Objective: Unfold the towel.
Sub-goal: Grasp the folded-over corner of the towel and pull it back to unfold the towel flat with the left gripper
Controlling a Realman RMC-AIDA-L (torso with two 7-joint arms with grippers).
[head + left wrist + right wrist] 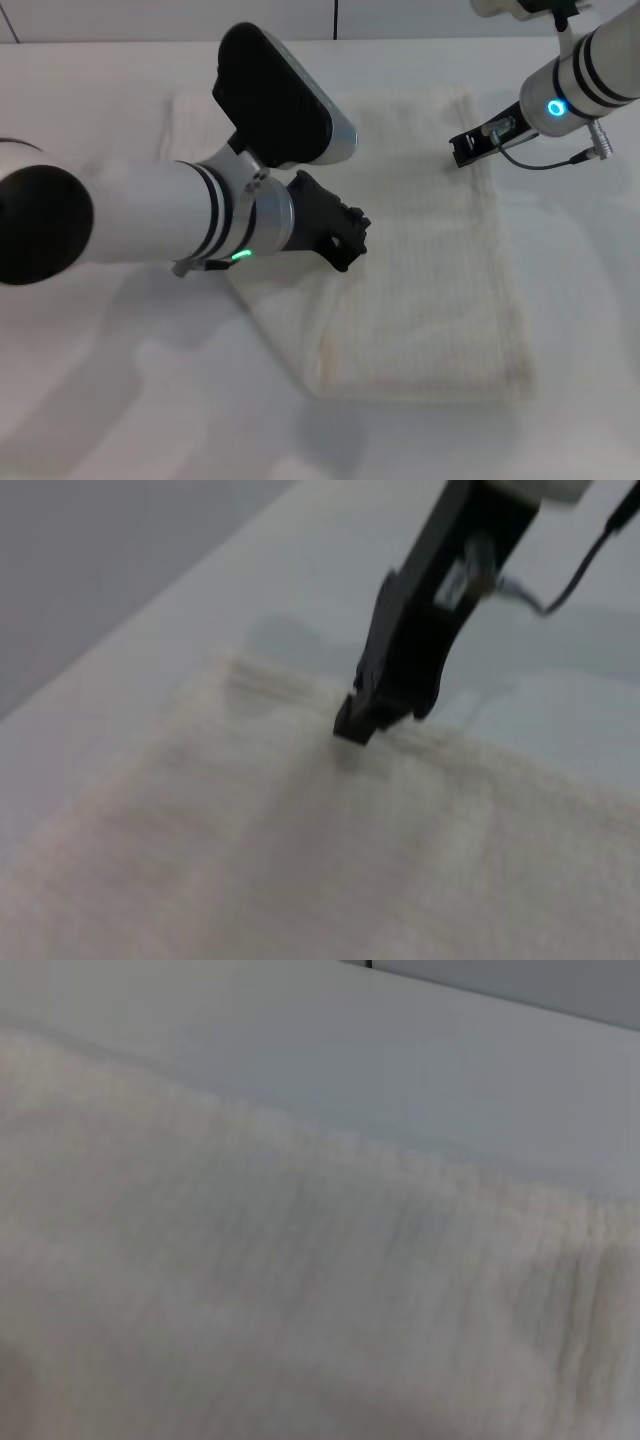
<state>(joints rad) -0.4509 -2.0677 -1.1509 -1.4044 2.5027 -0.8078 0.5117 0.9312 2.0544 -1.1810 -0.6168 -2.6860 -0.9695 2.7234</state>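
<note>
The towel [430, 280] is a cream ribbed cloth lying folded on the white table; no tag shows. My left gripper [347, 238] is low over the towel's left part, near the edge of its upper layer. My right gripper [462, 152] is at the towel's far right edge. In the left wrist view the right gripper [358, 723] looks shut, with its black tip touching the towel's [300, 860] edge. I cannot tell whether any cloth is pinched. The right wrist view shows the towel [250, 1290] close up, with the table beyond it.
The white table [120, 400] surrounds the towel on all sides. My left arm [150, 225] lies across the left half of the head view and hides the towel's left part. A cable [560, 160] hangs from the right wrist.
</note>
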